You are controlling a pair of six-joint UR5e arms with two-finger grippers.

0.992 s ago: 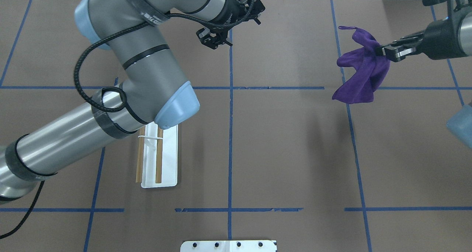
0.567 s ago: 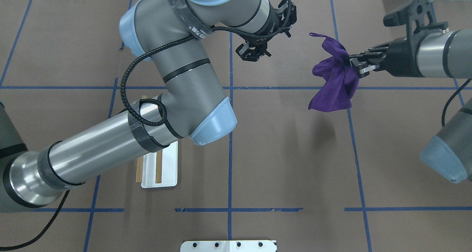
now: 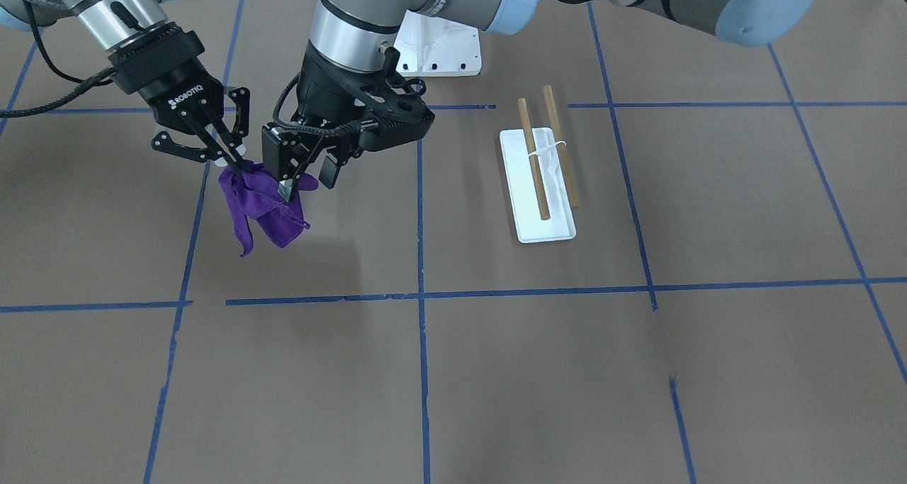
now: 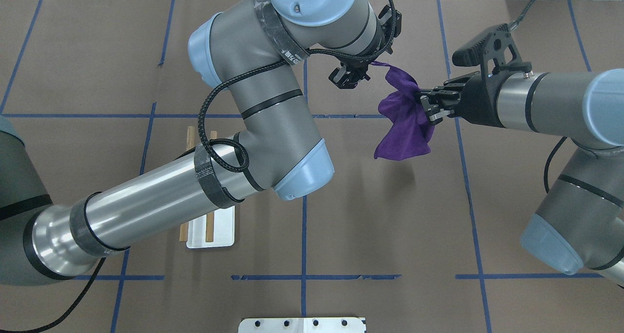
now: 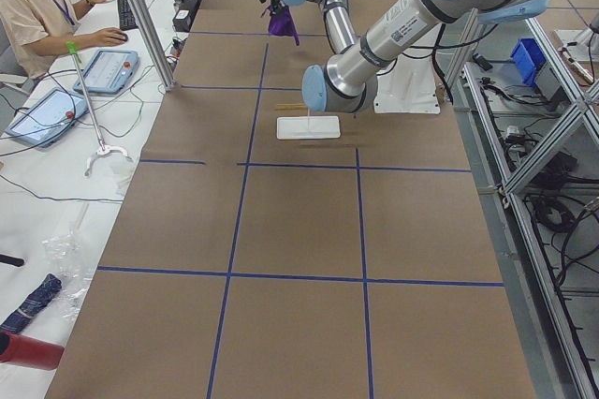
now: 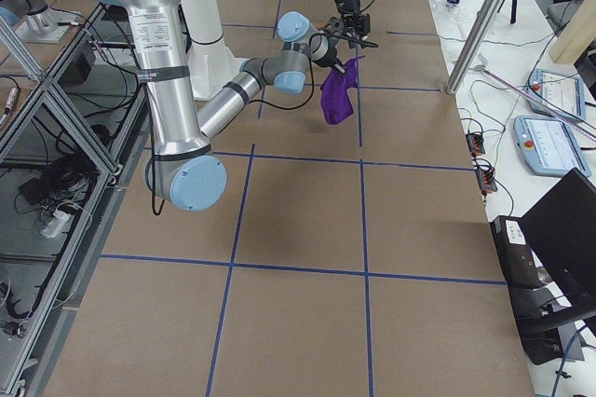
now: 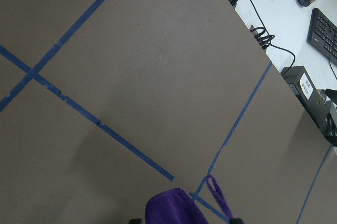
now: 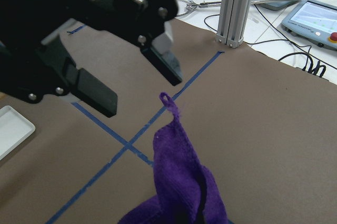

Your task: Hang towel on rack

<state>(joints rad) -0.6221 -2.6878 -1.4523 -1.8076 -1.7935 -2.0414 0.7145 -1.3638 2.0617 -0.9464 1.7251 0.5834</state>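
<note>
My right gripper is shut on a purple towel and holds it hanging above the table, right of centre at the far side. My left gripper is open right beside the towel's upper corner, which has a small loop. In the front-facing view the left gripper sits at the towel, next to the right gripper. The rack, a white base with two brown rods, stands apart on the robot's left side. My left arm hides most of the rack in the overhead view.
A white bolted pedestal plate sits at the robot's edge of the table. Blue tape lines grid the brown table. An operator sits past the table's far edge with tablets and cables.
My right gripper has carried the towel leftward toward the table's middle. My left arm has swung right, bringing its open gripper up to the towel's upper corner.
</note>
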